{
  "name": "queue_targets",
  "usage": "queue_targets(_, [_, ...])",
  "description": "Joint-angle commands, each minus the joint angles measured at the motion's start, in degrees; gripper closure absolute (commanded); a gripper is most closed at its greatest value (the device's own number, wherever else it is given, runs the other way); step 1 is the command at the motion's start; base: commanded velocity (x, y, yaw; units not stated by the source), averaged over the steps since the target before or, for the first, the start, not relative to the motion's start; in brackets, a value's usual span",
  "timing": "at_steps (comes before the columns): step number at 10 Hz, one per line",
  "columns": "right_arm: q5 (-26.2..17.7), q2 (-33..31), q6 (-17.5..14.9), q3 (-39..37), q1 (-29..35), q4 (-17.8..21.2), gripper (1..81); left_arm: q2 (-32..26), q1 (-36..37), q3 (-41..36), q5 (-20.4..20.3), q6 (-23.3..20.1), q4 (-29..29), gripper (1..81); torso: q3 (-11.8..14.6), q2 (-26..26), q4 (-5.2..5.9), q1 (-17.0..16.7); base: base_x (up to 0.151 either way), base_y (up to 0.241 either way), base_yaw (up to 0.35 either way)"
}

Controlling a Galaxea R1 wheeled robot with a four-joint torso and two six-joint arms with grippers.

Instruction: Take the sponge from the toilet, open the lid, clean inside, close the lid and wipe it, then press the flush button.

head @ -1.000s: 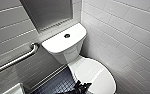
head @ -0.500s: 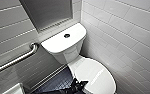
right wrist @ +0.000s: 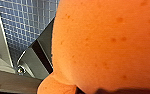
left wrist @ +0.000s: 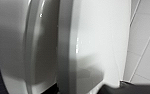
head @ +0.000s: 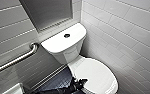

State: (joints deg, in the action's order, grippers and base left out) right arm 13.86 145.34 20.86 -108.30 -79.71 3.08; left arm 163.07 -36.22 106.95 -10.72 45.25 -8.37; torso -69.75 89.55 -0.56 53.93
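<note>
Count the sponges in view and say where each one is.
1. The sponge sits close up before the right wrist camera, with tiled floor behind it. More could be hidden behind the toilet.

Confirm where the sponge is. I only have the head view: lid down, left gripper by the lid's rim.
Observer: The sponge sits large and close in front of the right wrist camera, with small square floor tiles behind it.
Operator: Anything hooked under the lid yet?
Observer: The left wrist view has the lid edge-on and close, with a shadowed band between it and the bowl. I cannot tell whether anything is under the rim.
</note>
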Motion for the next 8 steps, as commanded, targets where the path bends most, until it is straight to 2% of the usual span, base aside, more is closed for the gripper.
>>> queue_targets(1, [-4.2,-1.43,0.06,1.0,-0.32,-0.97,81.1,-2.13,9.19,-9.29,-3.87,3.87,1.34,1.0,0.0,0.0,0.0,0.0,0.0,0.0,0.0])
queue_targets(5, [-3.67,-1.34,0.41,0.56,-0.67,0.08,81.1,-6.52,9.72,-15.88,-5.98,6.6,1.34,1.0,-0.02,0.0,0.0,0.0,0.0,0.0,0.0])
queue_targets(6, [-3.67,-1.25,0.41,0.56,-0.58,0.08,81.1,-7.49,9.72,-17.03,-6.42,7.04,1.34,1.0,3.29,0.0,0.0,0.0,0.0,0.0,0.0])
queue_targets(8, [-3.67,-0.81,0.41,0.12,-0.5,0.08,81.1,-9.42,9.8,-19.84,-7.3,7.74,1.34,1.0,5.34,-0.02,0.0,0.02,0.0,0.0,0.0])
